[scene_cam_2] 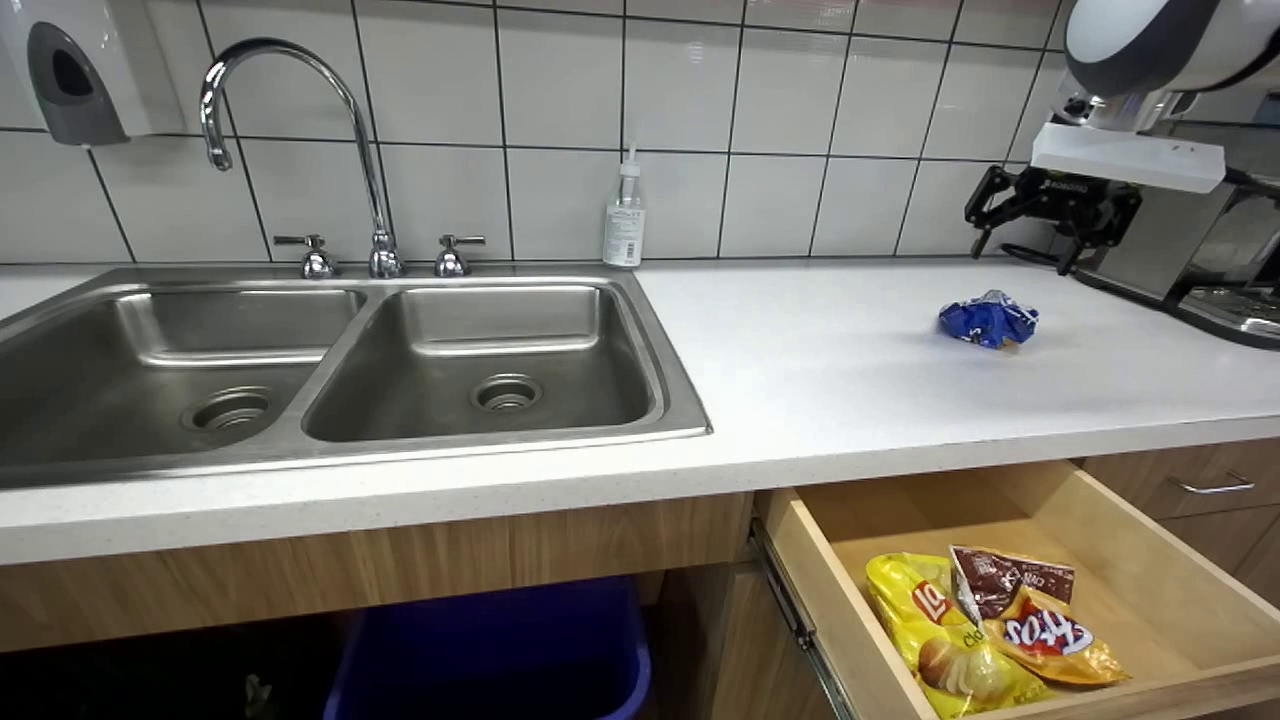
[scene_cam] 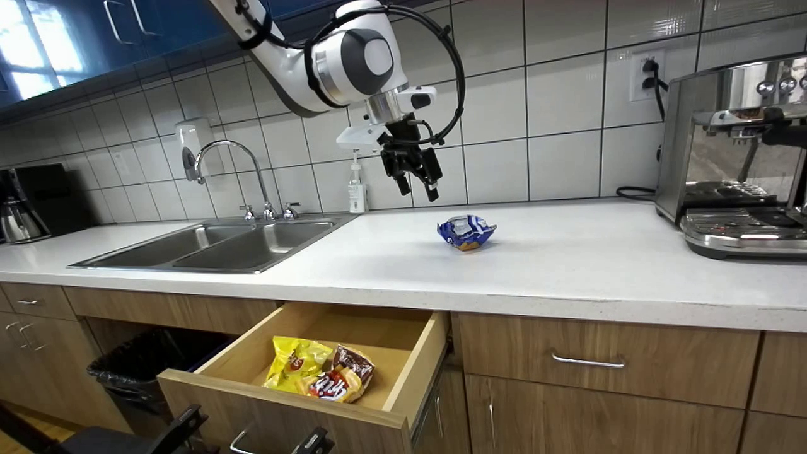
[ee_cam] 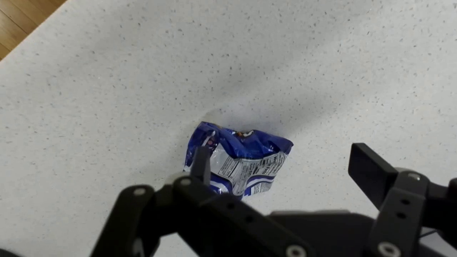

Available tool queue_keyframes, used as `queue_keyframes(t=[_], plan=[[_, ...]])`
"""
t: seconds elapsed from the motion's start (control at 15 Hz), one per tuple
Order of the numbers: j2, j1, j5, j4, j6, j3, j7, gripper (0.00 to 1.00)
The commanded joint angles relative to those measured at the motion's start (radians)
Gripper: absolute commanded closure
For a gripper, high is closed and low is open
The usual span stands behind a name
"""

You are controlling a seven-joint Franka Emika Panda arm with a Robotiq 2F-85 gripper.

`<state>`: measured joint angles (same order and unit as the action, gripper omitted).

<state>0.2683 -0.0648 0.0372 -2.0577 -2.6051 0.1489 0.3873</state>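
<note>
A: Gripper [scene_cam: 418, 188] hangs empty, fingers [ee_cam: 201, 166] wide apart. Best approach?
B: Prob. ctr. it over the blue bag [ee_cam: 246, 160] b4 lowering, then squeeze gently; crumpled sides may slip if pinched at an edge.
A: Bag's loc.?
B: On the counter [scene_cam: 567, 252], below the gripper, not touching; off-ctr. in wrist view, one finger blocking part of it.

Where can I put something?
On the countertop between the sink and blue snack bag, or between that bag and the espresso machine. The open drawer is bare in back; a Lay's bag and others crowd its front.
</note>
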Motion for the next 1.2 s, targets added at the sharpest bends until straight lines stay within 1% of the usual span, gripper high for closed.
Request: queue_keyframes(t=[0.0, 0.53, 1.13], plan=[[0.068, -0.025, -0.049, 0.123, 0.076, -0.003, -0.065, 0.0], [0.203, -0.064, -0.088, 0.304, 0.152, 0.002, -0.105, 0.0], [0.342, -0.088, -0.087, 0.474, 0.247, 0.002, -0.104, 0.0]])
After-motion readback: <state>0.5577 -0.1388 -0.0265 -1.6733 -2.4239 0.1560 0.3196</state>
